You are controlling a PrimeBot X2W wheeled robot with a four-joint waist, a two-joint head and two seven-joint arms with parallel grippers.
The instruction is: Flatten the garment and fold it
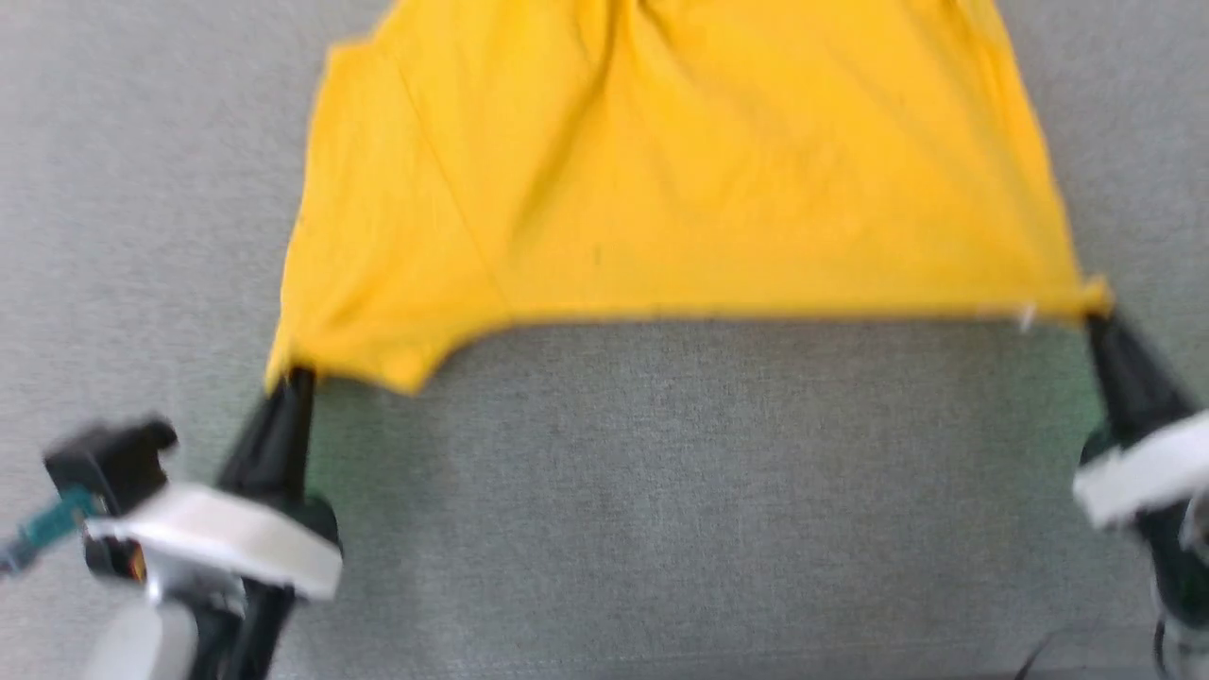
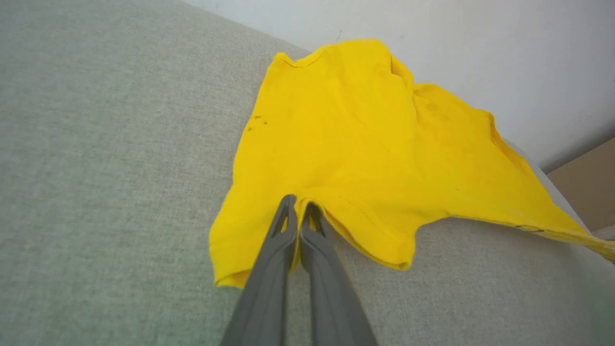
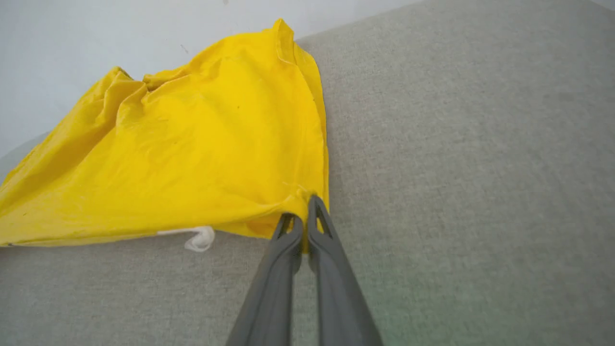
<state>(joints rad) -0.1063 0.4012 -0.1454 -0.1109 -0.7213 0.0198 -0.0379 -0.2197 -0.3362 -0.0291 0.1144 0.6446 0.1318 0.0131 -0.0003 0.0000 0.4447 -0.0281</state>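
Left fingers (image 2: 269, 269) are pinched together on a corner of the yellow garment (image 2: 346, 144) at a sleeve hem, which droops on either side of the tips. Right fingers (image 3: 331, 269) are clamped the same way on the opposite corner. A small white tag (image 3: 199, 238) hangs from the edge just beside them, toward the left pair. Between the two pairs the near edge is pulled taut. Beyond the tips the plain yellow cloth spreads over the grey fabric surface (image 1: 661, 491).
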